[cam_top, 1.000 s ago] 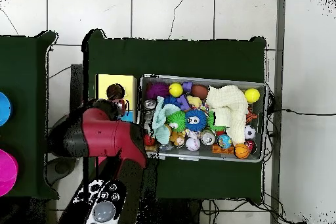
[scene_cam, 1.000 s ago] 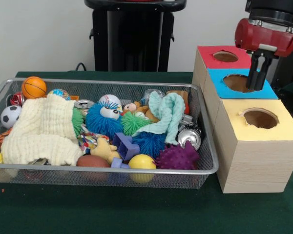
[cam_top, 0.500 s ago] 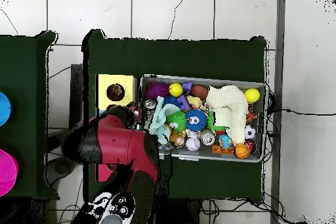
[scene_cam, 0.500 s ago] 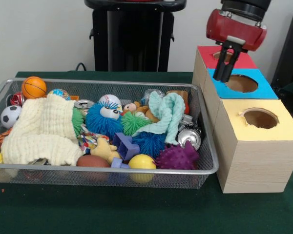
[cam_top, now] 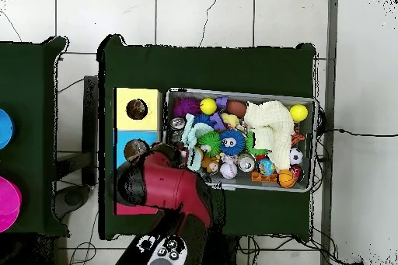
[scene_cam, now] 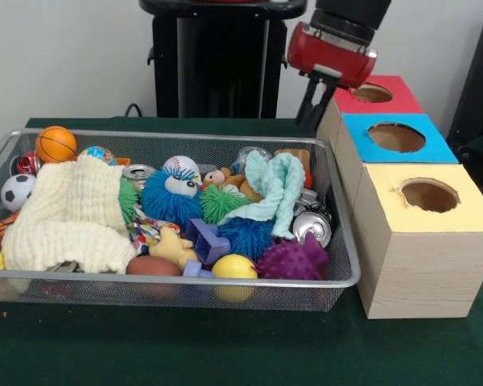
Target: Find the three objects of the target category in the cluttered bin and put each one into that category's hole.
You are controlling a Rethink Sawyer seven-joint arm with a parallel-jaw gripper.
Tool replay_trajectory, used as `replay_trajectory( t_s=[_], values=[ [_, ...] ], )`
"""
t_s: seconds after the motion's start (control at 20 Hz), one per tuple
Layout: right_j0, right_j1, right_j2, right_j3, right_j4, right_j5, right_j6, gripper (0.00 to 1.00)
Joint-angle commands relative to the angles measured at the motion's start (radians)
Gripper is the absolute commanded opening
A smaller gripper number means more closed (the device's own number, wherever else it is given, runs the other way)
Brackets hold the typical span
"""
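The wire mesh bin lies on the green table, full of toys; it also shows in the overhead view. A white wad with red and blue print peeks out between the cream cloth and the blue spiky ball, mostly covered. A second patchy colourful wad sits behind the cream cloth. The yellow-surround hole tops the nearest wood-grain box, and shows in the overhead view. My gripper hangs closed and empty above the bin's back right corner, beside the red-topped box.
Blue-surround hole and red-surround hole stand behind the yellow one. A cream cloth, a mint cloth, spiky balls, cans and small balls fill the bin. The red arm covers the red box from above.
My gripper has moved from above the blue hole, past the red hole, to the bin's back right corner. It stays empty. Nothing in the bin has moved.
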Motion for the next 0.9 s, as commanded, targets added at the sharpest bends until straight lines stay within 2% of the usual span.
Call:
replay_trajectory(
  t_s=[0.05,0.4,0.45,0.55,0.8,0.85,0.9],
  values=[
    [-0.037,0.03,0.027,0.115,-0.083,-0.164,0.168,0.0],
    [-0.122,0.056,0.049,0.142,-0.148,-0.326,0.165,0.0],
    [-0.131,0.075,0.044,0.141,-0.166,-0.392,0.17,0.0],
    [-0.119,0.118,0.016,0.148,-0.166,-0.518,0.201,0.0],
    [-0.118,0.167,-0.008,0.165,-0.146,-0.623,0.197,0.0],
    [-0.124,0.17,-0.005,0.167,-0.139,-0.641,0.18,1.0],
    [-0.128,0.17,-0.004,0.163,-0.145,-0.646,0.175,1.0]
  ],
)
